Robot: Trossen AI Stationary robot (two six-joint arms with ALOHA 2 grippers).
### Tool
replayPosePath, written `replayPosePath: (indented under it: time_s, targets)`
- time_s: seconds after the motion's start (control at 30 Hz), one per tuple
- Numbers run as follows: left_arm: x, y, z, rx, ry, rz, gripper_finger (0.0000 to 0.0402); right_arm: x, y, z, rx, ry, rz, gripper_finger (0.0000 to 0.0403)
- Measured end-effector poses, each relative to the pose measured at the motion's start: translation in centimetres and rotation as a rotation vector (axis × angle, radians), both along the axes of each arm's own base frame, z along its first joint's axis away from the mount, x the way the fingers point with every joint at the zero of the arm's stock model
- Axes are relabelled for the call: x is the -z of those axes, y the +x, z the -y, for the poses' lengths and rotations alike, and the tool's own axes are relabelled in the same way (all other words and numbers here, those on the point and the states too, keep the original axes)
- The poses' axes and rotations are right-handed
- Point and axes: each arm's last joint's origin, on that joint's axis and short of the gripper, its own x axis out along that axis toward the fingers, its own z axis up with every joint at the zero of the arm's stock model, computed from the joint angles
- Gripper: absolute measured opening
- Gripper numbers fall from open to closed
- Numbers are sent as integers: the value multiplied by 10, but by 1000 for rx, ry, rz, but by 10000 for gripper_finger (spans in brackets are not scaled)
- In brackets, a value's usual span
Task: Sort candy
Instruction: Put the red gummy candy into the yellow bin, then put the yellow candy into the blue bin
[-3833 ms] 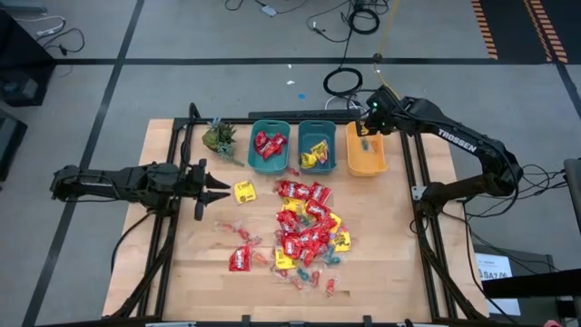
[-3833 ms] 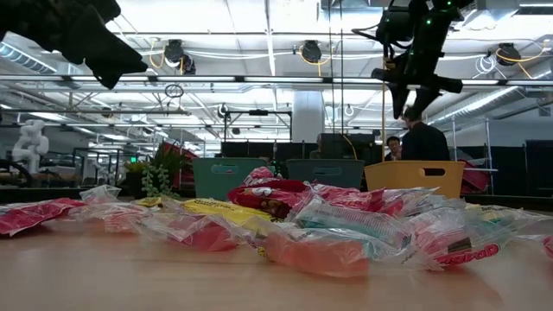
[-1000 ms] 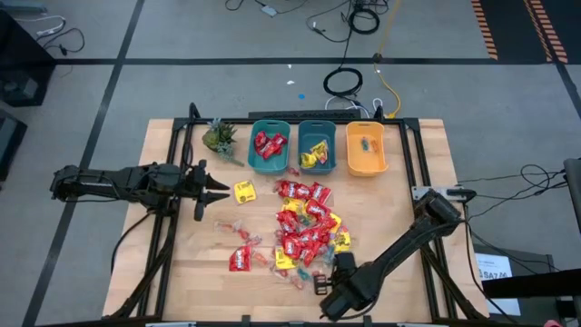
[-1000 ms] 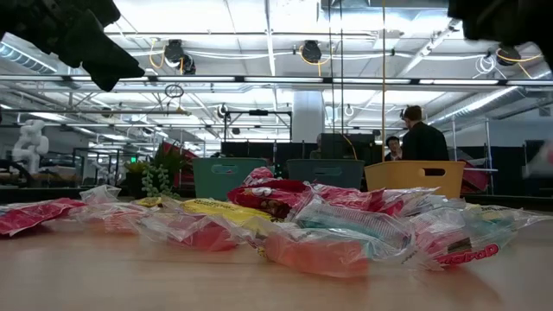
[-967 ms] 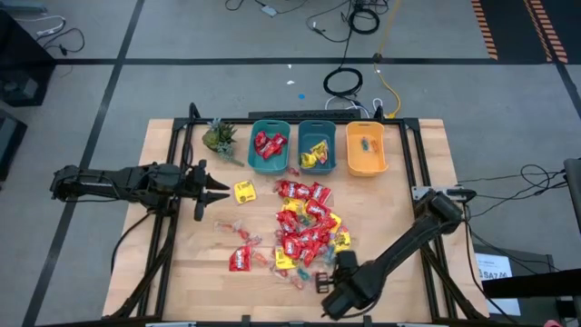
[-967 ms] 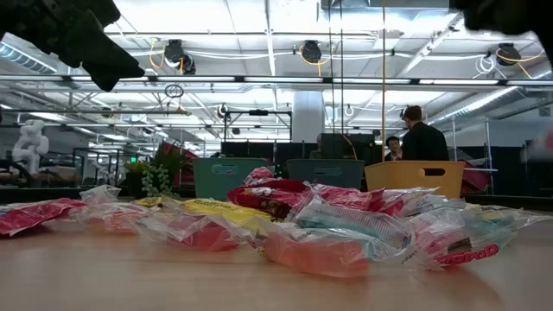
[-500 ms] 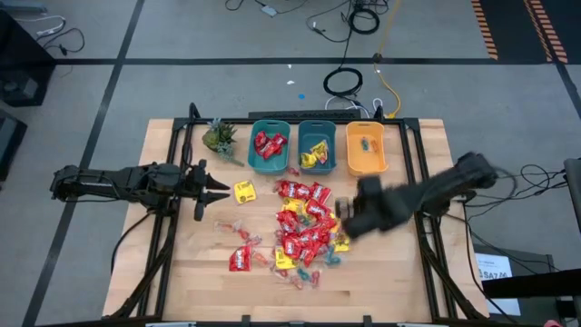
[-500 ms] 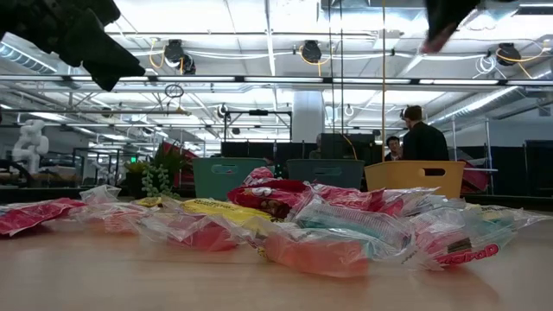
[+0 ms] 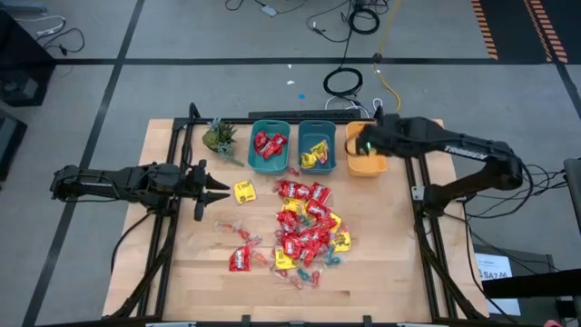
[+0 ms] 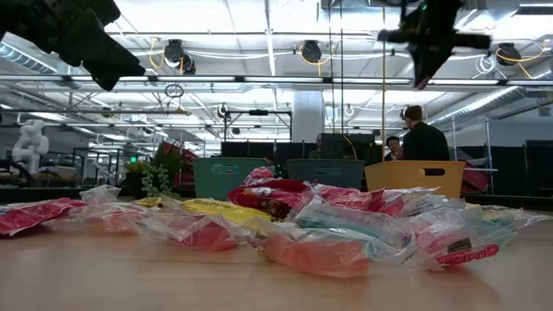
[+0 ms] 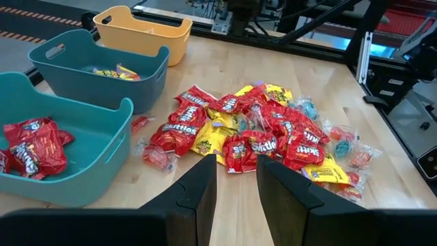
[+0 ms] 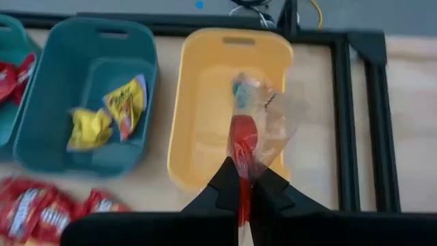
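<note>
Over the yellow bin (image 12: 235, 102) hangs the right gripper (image 12: 245, 183), fingers pinched on a red twist-wrapped candy (image 12: 243, 145) whose long axis runs straight out from the fingertips toward the bin's floor. The drop target lies directly beneath, so letting go looks like all that remains. Well off by the table's left edge waits the left gripper (image 9: 211, 188), fingers partly apart and holding nothing, facing the candy pile (image 9: 307, 227).

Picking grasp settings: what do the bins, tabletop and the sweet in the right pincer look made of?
Bins: likely moulded plastic, matt, with cut-out handles. Tabletop: pale wood, visible grain and plank seams. Sweet in the shut right pincer: red piece in clear, crinkly, glossy film, probably cellophane.
</note>
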Motion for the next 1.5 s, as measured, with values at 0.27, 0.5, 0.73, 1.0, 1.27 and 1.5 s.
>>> replayPosePath:
  time_s: [0.27, 0.5, 0.73, 1.0, 1.27, 1.5]
  targets:
    - [0, 0, 0, 0, 1, 0, 114, 37, -1, 63, 3, 19, -46, 21]
    - [0, 0, 0, -5, 3, 0, 114, 65, -4, 92, -88, 97, -39, 78]
    - [0, 0, -1, -29, 14, 0, 114, 74, -7, 104, -105, 123, -77, 157]
    - [0, 0, -1, -35, 16, 0, 114, 74, -8, 105, -117, 121, -84, 204]
    - [0, 0, -1, -35, 16, 0, 114, 74, -4, 100, -156, 157, -50, 204]
    - [0, 0, -1, -35, 16, -4, 114, 74, 20, 70, -285, 167, -23, 201]
